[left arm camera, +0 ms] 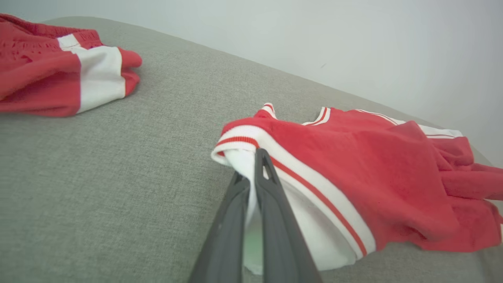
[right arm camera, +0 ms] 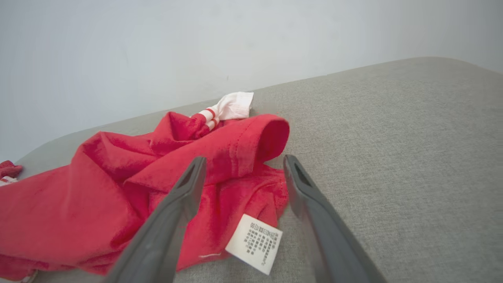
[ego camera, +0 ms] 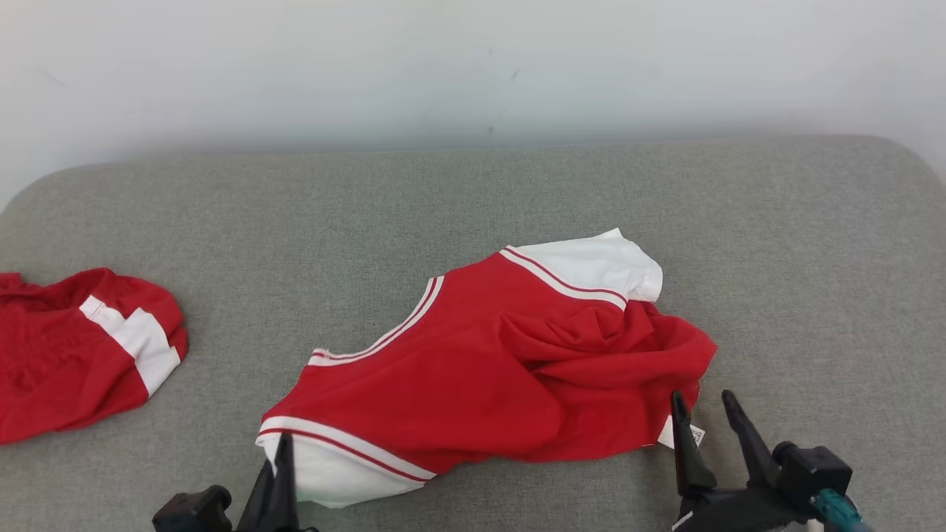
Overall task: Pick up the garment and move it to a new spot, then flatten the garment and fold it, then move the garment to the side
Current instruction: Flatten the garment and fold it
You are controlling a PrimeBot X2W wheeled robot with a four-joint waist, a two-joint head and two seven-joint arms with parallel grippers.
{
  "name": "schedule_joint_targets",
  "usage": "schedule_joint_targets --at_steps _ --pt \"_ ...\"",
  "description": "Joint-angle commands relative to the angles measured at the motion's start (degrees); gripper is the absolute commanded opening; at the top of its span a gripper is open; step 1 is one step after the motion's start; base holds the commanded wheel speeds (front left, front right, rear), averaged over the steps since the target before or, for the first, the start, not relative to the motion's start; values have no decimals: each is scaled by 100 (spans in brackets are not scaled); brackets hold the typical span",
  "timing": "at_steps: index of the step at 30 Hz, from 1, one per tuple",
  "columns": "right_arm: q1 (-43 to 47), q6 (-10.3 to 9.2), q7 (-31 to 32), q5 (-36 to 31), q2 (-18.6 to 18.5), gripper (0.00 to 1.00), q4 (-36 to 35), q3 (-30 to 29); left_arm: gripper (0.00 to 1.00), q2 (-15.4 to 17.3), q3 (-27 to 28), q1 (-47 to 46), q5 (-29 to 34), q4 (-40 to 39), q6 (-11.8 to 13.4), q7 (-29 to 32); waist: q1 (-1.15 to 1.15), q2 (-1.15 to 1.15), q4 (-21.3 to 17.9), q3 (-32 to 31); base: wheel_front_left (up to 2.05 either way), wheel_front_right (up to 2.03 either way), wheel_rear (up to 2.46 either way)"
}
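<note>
A second red garment is seen at the far left edge; bare grey cushion is left between it and the garment, crumpled mid-surface. Open room is offered rightward and back to the pale wall. The garment's white near-left corner is pinched by the left gripper; the right gripper is held spread wide at the label, nothing gripped.
</note>
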Motion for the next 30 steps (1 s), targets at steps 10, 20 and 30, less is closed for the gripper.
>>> schedule_joint_targets --at_steps 10,20,30 --pt "47 -13 369 -235 14 100 -170 -414 100 -9 354 324 315 172 566 -143 0 0 -18 -227 0 0 0" --pt "-136 -13 1207 -269 11 100 -204 -428 100 -78 798 717 1401 -757 450 -158 0 0 108 -179 0 0 0" --pt "-512 -13 2012 -342 8 100 -147 -416 100 -528 1058 846 1861 -892 -15 -160 0 0 357 35 0 0 0"
